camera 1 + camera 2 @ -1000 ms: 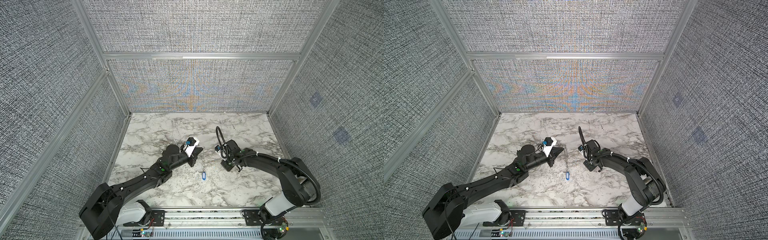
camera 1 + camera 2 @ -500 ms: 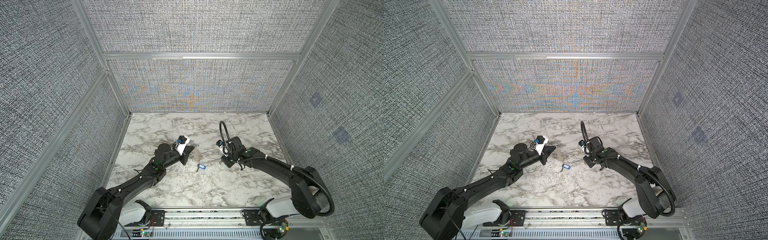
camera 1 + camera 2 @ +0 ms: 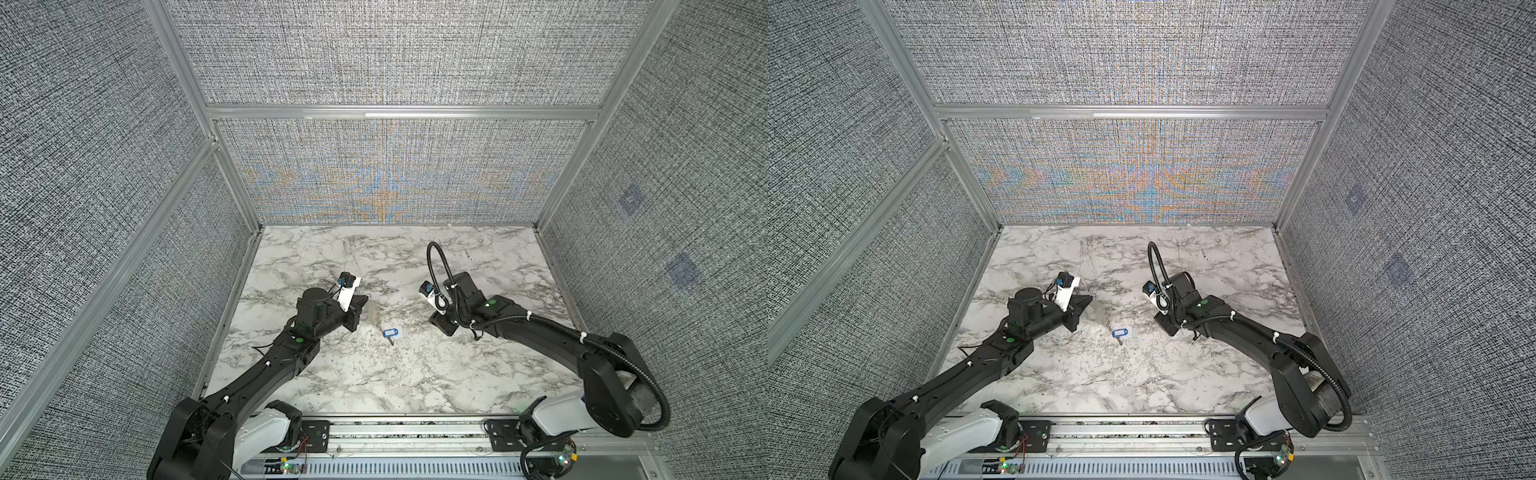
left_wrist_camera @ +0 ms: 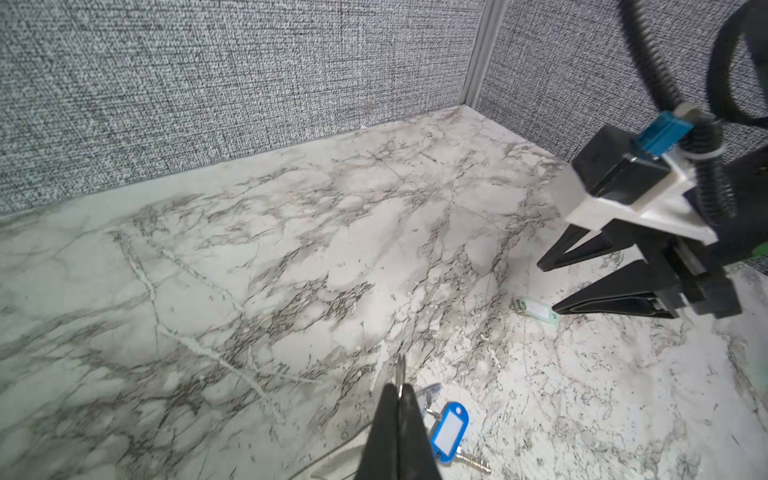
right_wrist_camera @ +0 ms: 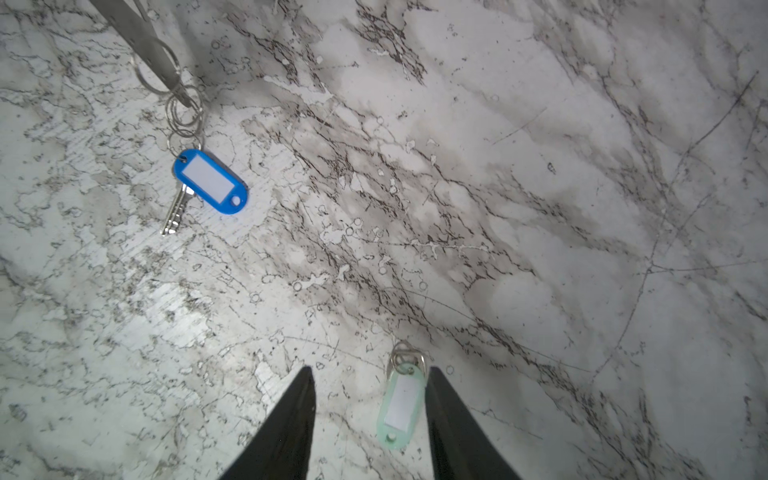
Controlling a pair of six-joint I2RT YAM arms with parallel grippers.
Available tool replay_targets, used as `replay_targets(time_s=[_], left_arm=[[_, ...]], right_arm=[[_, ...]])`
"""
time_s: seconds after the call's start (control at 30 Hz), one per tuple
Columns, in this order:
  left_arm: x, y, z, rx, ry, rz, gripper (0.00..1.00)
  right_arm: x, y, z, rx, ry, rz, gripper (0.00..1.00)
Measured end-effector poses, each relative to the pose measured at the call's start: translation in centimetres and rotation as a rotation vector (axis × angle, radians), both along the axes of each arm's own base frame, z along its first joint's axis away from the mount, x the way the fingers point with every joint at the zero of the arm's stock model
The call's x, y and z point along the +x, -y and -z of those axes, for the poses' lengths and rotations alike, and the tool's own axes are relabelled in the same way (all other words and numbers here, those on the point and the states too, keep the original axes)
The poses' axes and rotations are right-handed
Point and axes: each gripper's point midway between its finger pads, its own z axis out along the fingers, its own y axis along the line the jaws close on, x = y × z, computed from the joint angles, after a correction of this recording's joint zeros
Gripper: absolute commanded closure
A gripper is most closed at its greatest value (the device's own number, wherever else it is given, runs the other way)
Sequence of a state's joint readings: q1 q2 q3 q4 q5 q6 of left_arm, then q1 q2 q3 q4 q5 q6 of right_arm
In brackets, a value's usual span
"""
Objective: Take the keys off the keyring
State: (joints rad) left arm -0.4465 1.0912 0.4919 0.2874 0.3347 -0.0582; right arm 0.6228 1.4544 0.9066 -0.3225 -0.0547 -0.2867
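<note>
The left arm has drawn back leftward over the marble table (image 3: 457, 374). The right gripper (image 5: 370, 370), nearly closed a second ago, now has its jaws apart, with a pale green tag (image 5: 401, 409) lying between them. The left gripper (image 4: 398, 392) stays clamped on the clear plate (image 5: 145, 41). The keyring (image 5: 185, 110), blue tag (image 5: 210, 181) and key (image 5: 176, 212) trail from the plate mid-table, shifted slightly leftward.
</note>
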Motion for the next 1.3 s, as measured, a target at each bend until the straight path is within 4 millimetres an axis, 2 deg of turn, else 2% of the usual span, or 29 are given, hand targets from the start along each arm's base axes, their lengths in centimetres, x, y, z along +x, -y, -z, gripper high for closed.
replay_targets(time_s=[0.27, 0.47, 0.67, 0.8, 0.93, 1.3], left_arm=[[1.2, -3.1, 1.7, -0.002, -0.064, -0.156, 1.00], [3.4, -5.0, 1.7, -0.030, -0.108, -0.277, 1.00], [6.5, -6.6, 2.0, -0.010, -0.139, -0.363, 1.00], [8.0, -8.0, 3.6, 0.024, -0.188, -0.407, 1.00], [9.3, -8.7, 5.0, 0.044, -0.231, -0.428, 1.00], [10.7, -11.2, 9.4, 0.102, -0.360, -0.502, 1.00]], right_arm=[[-0.1, -0.4, 0.2, -0.002, 0.002, -0.024, 0.54], [-0.1, -0.6, 0.3, -0.004, 0.003, -0.035, 0.54], [-0.1, -0.7, 0.6, -0.008, -0.006, -0.041, 0.54], [-0.3, -0.9, 1.1, -0.009, -0.021, -0.054, 0.54], [0.7, -1.9, 0.0, 0.009, 0.005, -0.070, 0.54], [1.0, -3.9, 0.1, 0.017, -0.002, -0.139, 0.54]])
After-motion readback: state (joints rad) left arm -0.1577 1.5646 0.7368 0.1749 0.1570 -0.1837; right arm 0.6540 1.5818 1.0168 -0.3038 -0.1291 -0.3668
